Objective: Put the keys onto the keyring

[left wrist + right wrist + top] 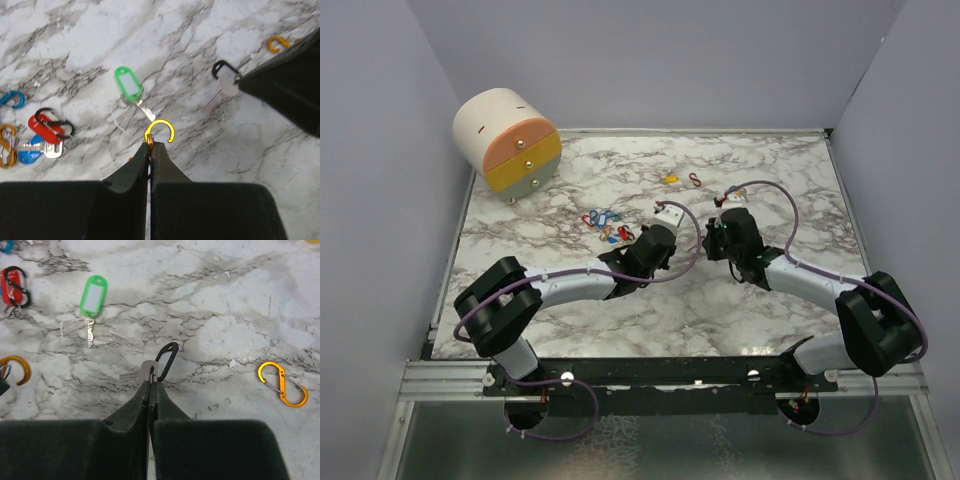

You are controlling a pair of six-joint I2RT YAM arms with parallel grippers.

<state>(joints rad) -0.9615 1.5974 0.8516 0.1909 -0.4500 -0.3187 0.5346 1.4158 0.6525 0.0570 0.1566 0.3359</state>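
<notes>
left gripper point(150, 146): pinched shut on yellow clip point(161, 129) | right gripper point(151, 385): pinched shut on black clip point(167, 359) | green key point(128, 85): flat on table point(250, 165), just past yellow clip | tip: keep your yellow clip still and move slowly, so the hook can catch the key.

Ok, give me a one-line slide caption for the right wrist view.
Right gripper shut on a black clip and silver key, green-tagged key beyond.

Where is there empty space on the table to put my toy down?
The table is bare in the front strip between the left arm and right arm, and in the far right corner past the red clip. It is crowded around the key pile in the middle.
</notes>
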